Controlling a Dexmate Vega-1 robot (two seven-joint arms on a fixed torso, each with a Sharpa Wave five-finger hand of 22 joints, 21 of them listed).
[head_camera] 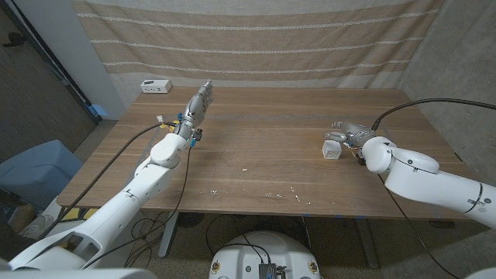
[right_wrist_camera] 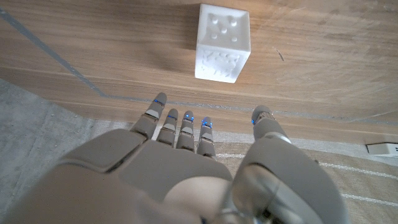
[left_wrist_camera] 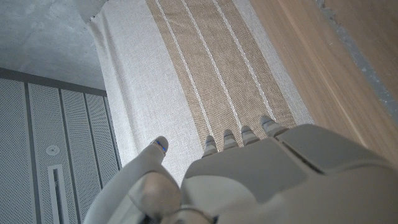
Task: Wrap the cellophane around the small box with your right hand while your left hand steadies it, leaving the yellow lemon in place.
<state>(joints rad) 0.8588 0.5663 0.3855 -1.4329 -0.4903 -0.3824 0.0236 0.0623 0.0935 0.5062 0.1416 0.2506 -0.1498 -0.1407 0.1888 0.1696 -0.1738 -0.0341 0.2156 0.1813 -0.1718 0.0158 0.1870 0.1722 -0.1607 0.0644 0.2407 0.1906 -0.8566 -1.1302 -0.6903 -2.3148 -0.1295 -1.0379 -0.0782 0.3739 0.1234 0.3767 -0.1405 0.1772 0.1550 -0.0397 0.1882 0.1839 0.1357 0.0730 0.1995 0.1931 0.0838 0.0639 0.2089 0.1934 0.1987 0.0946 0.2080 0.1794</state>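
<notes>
A small white box (head_camera: pixel 333 149) with round dimples on one face stands on the right part of the wooden table (head_camera: pixel 263 155); the right wrist view shows it as a cube (right_wrist_camera: pixel 222 42) on the bare wood. My right hand (head_camera: pixel 350 136) is just beside the box, on its far right side, and holds nothing. In the right wrist view its fingers (right_wrist_camera: pixel 177 124) are spread and stop short of the box. My left hand (head_camera: pixel 201 101) hangs over the table's far left part, away from the box, with its fingers (left_wrist_camera: pixel 239 138) stretched out towards the striped curtain and nothing in them.
A small white device (head_camera: pixel 156 85) lies at the table's back left corner, and its end shows in the right wrist view (right_wrist_camera: pixel 382 148). A striped curtain (head_camera: pixel 256 39) hangs behind the table. A blue bin (head_camera: pixel 39 167) stands on the floor at the left.
</notes>
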